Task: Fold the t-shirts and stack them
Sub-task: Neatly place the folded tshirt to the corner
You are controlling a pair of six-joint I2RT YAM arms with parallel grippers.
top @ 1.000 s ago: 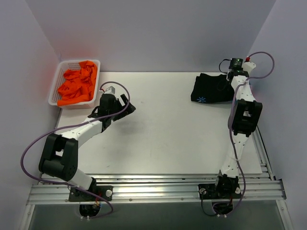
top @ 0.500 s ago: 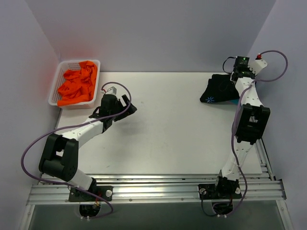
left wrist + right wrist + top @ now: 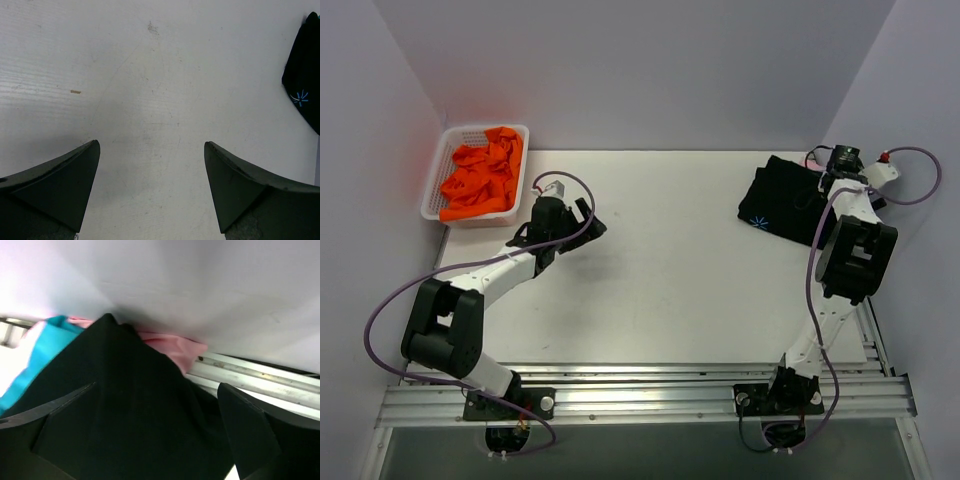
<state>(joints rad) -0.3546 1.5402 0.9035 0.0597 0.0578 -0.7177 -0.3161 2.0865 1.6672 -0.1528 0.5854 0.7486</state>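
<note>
Right jaws hung apart over the black shirt (image 3: 780, 198) atop the teal shirt (image 3: 42, 347) and pink shirt (image 3: 172, 347), left jaws apart over the counter (image 3: 670, 270); squaring edges seemed wise.

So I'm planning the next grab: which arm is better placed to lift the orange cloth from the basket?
Left. The left gripper is open and empty, close to the white basket holding the orange cloth; the right gripper is across the table, open over the black t-shirt.

Black shirt (image 3: 130, 410) w/ pale-blue starburst (image 3: 754, 221) under right gripper (image 3: 157, 386), teal shirt (image 3: 44, 352) to its left, pink shirt (image 3: 172, 346) just ahead.
</note>
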